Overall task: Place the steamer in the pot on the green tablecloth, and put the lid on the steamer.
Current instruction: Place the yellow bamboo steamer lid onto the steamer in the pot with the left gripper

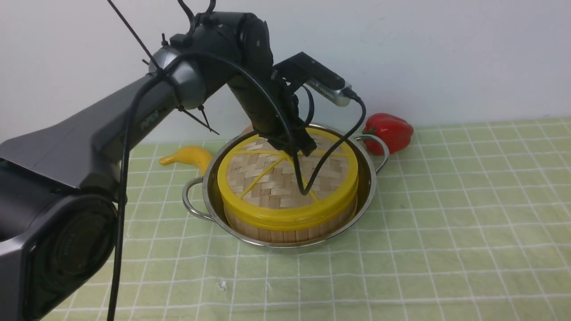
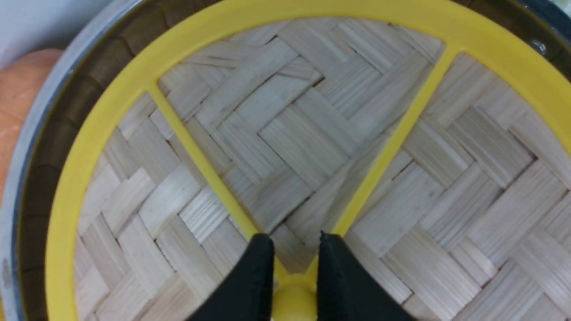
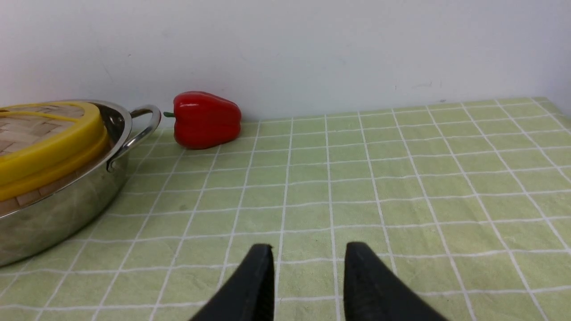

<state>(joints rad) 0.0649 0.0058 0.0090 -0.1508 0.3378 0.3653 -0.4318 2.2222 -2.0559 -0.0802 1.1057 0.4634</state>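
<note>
The steel pot (image 1: pixel 371 174) stands on the green tablecloth (image 1: pixel 446 223). The steamer (image 1: pixel 290 232) sits inside it, and only its bamboo wall shows; its contents are hidden. The woven lid (image 1: pixel 272 183) with yellow rim and spokes lies flat on the steamer. My left gripper (image 1: pixel 296 149) reaches down onto the lid's centre. In the left wrist view its fingers (image 2: pixel 295 238) close on either side of the yellow hub (image 2: pixel 294 301). My right gripper (image 3: pixel 308 249) is open and empty, well above the cloth to the right of the pot (image 3: pixel 53 218); it does not show in the front view.
A red bell pepper (image 1: pixel 390 131) lies just behind the pot's right handle, near the wall, and also shows in the right wrist view (image 3: pixel 205 119). A yellow banana (image 1: pixel 187 156) lies behind the pot's left side. An orange object (image 2: pixel 18 98) sits behind the pot.
</note>
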